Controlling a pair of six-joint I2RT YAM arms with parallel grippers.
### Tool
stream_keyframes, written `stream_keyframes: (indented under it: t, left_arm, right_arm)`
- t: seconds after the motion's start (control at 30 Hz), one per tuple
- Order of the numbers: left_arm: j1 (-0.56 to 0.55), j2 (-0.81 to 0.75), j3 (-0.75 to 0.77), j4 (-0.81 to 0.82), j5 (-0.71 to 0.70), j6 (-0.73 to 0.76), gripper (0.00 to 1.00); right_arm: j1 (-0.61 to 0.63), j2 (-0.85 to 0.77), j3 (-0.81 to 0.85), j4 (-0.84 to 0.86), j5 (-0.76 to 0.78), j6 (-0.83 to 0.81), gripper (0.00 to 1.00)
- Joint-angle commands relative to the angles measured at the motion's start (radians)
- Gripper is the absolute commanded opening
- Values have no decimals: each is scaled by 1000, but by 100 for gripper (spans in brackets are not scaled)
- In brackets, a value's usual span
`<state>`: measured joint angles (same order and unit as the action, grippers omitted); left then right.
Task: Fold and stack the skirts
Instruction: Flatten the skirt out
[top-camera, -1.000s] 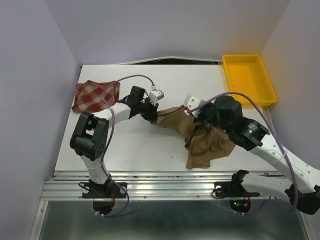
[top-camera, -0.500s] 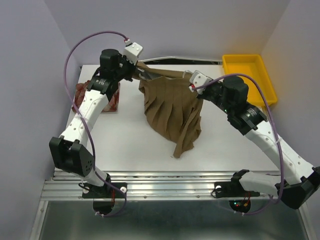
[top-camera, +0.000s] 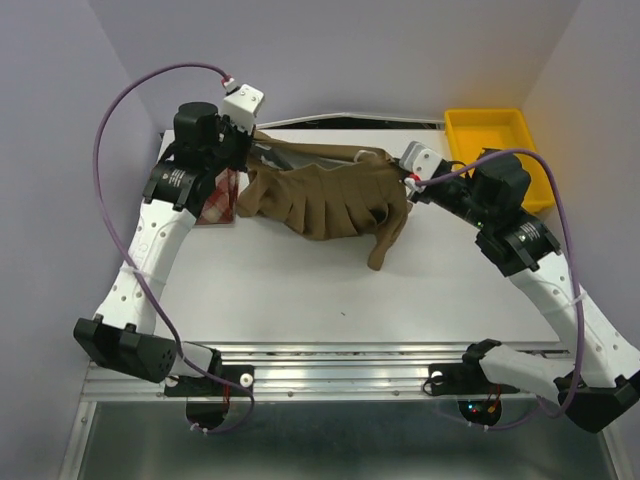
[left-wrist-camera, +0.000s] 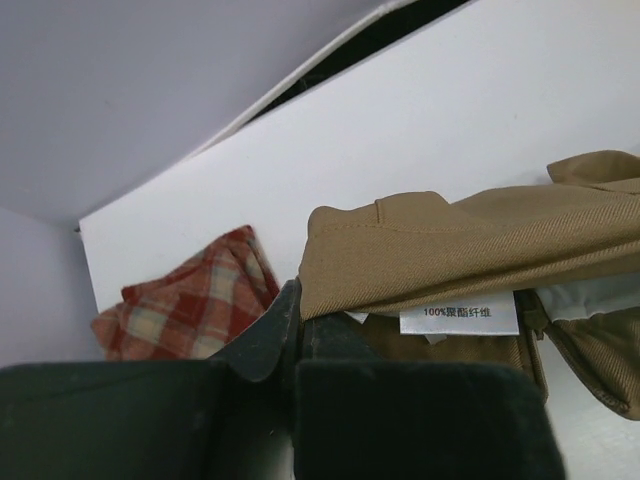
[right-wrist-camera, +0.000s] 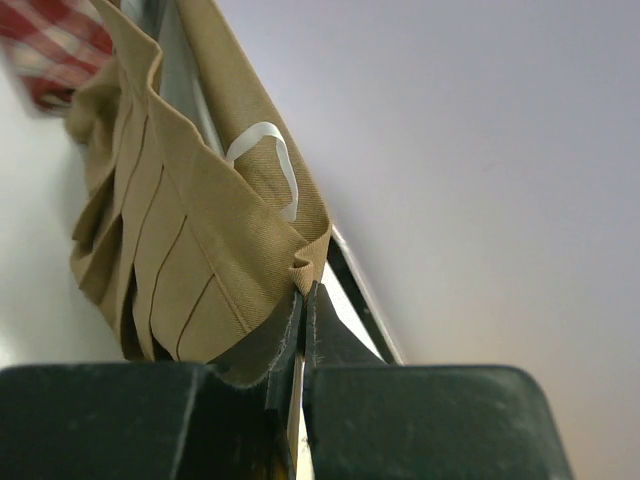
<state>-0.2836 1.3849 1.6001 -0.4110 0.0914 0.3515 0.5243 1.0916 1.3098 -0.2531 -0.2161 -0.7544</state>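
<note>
The tan-brown pleated skirt (top-camera: 325, 195) hangs stretched in the air between both arms, above the back of the table. My left gripper (top-camera: 262, 150) is shut on the left end of its waistband (left-wrist-camera: 420, 250); a white care label (left-wrist-camera: 458, 318) shows below the band. My right gripper (top-camera: 408, 178) is shut on the other end of the waistband (right-wrist-camera: 305, 262), with the pleats (right-wrist-camera: 170, 250) falling away to the left. The red-and-cream plaid skirt (top-camera: 216, 198) lies folded at the back left of the table, partly behind the left arm, and shows in the left wrist view (left-wrist-camera: 190, 305).
A yellow plastic tray (top-camera: 497, 152) stands at the back right corner. White walls close in the table on the left, back and right. A dark gap (top-camera: 330, 122) runs along the back edge.
Both arms rose from the table centre and spread apart, lifting the crumpled tan skirt and stretching its waistband out wide. The left gripper closed on the waistband during the lift.
</note>
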Motion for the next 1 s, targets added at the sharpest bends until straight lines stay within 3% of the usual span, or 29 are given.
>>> stream_keyframes:
  t: [0.0, 0.27, 0.43, 0.53, 0.67, 0.77, 0.83, 0.97]
  left_arm:
    - [43, -171, 38, -104, -122, -138, 0]
    - [43, -483, 29, -172, -130, -256, 0]
    - [43, -544, 125, -227, -119, -269, 0]
    - [43, -564, 135, -270, -96, -257, 0]
    - [43, -570, 25, -293, -23, -243, 0]
    - [43, -518, -86, -252, 2, -264, 6]
    - [43, -410, -124, -220, -39, -278, 5]
    - [44, -126, -68, -99, -81, -319, 8]
  right_arm:
    - [-29, -90, 54, -104, -52, 52, 1]
    - [-29, -99, 323, -261, -210, 260, 1]
    - [-29, -76, 430, -301, -278, 433, 1]
    - [-29, -73, 421, -331, -321, 510, 1]
    - [-29, -102, 225, -287, -260, 595, 1]
    - [-29, -59, 129, -256, -110, 577, 1]
    - [-29, 26, 102, -247, 85, 555, 1]
    - [-86, 170, 48, -158, 162, 529, 1]
